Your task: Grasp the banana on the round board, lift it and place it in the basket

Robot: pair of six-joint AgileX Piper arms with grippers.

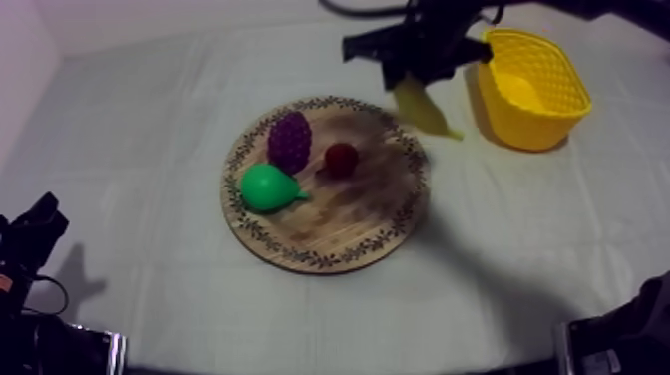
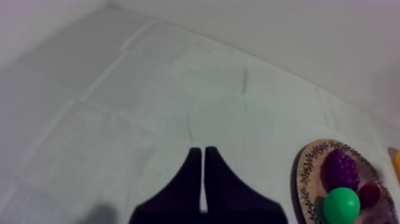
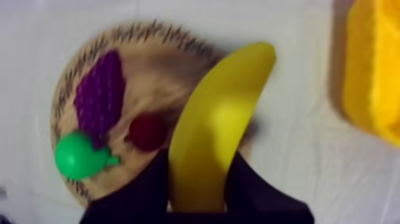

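Right gripper (image 3: 198,167) grips the banana (image 3: 223,113) near one end. The banana hangs off the wooden board (image 1: 349,224) at its 1 o'clock, beside the yellow basket (image 1: 528,125). It is probably light, stiff and smooth (may pivot). Left gripper (image 2: 203,179) is closed and empty.

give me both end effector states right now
Left end effector: closed, holding nothing.
Right end effector: closed on the banana.

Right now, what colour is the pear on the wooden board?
The pear is bright green, clearest in the top view.
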